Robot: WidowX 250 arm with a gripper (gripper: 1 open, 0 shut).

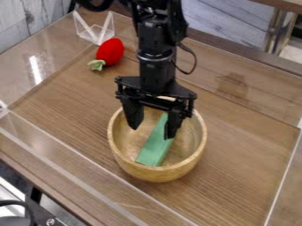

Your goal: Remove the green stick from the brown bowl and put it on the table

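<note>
The brown bowl (127, 155) sits on the table (71, 97) near its front. Inside it the light green stick (157, 146) lies tilted, its upper end leaning toward the far rim. My black gripper (154, 131) points straight down into the bowl and is open. Its two fingers straddle the upper part of the stick, one on each side, and the frame does not show them touching it. The left fingertip (134, 126) is low inside the bowl; the right one stands near the stick's right edge.
A red strawberry-like toy (109, 51) with a green top lies on the table at the back left. A clear folded plastic piece (92, 26) stands behind it. Clear plastic walls (48, 163) line the table's front and left edges.
</note>
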